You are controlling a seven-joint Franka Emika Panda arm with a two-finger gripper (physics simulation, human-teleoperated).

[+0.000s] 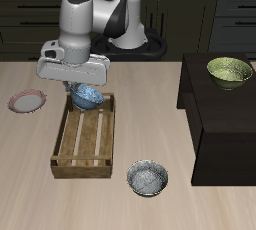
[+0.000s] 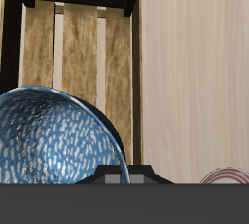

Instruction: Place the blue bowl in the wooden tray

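The blue bowl [image 1: 88, 97], bright light-blue with a speckled inside, hangs tilted under my gripper [image 1: 80, 88] above the far end of the wooden tray [image 1: 82, 168]. The gripper is shut on the bowl's rim and holds it just over the tray's back wall. In the wrist view the blue bowl [image 2: 53, 142] fills the space close to the camera, with the wooden tray's slatted bottom [image 2: 83, 53] below it. My fingertips show there, one on each side of the bowl's rim.
A duller grey speckled bowl [image 1: 148, 179] sits near the table's front edge beside the tray. A yellow-green bowl [image 1: 229, 70] stands on a black box [image 1: 215, 124]. A small pink plate [image 1: 27, 101] lies beside the tray, also in the wrist view [image 2: 230, 175].
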